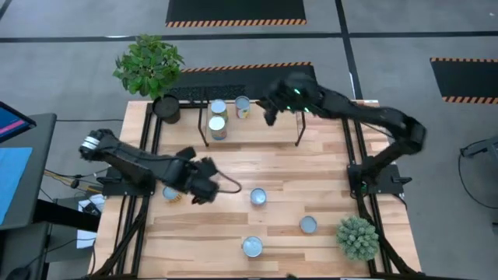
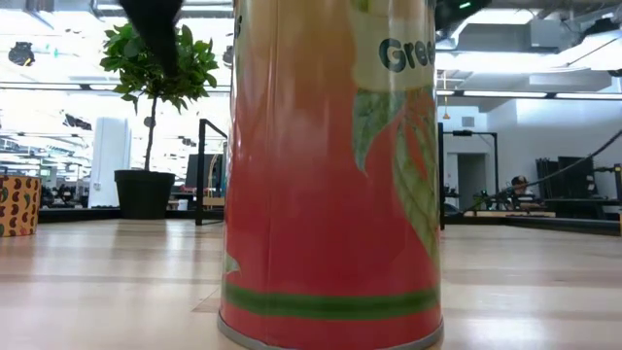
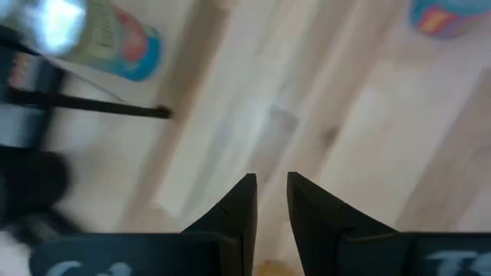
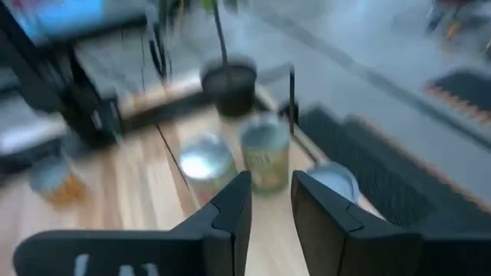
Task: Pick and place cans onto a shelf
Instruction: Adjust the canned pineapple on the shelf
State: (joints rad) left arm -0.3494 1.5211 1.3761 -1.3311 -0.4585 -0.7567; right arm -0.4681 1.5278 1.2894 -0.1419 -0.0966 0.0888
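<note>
From above: three cans (image 1: pixel 226 117) already sit on the shelf (image 1: pixel 257 134) at the far edge of the table (image 1: pixel 272 225), near the black plant pot (image 1: pixel 166 109). Four more are loose on the wood: one by the left gripper (image 1: pixel 204 187), touching or nearly under that arm, at (image 1: pixel 170 193), one mid-table (image 1: pixel 258 197), one toward the right (image 1: pixel 308 225), and one at the near edge (image 1: pixel 252 247). The right gripper (image 1: pixel 271 109) hangs over the shelf beside the placed cans, holding nothing I can see. So I'd say we're between cycles: a drop-off looks done, and the next pick is up.

Low view is basically all one can (image 2: pixel 330 170), a red label with a green band, leaves, and lettering starting "Gree"; the rest is cut off.

Left wrist: fingers (image 3: pixel 239 207) slightly apart, nothing between them, bare board ahead. A can with a blue-and-red label (image 3: pixel 115 42) sits off to one side; the writing's too smeared to read.

Right wrist: fingers (image 4: pixel 230 211) parted a bit and empty, the shelf cans (image 4: pixel 265 157) straight ahead.

Next move, I reckon: the left arm lines up over the can beside it, spreads wider, and drops down.
</note>
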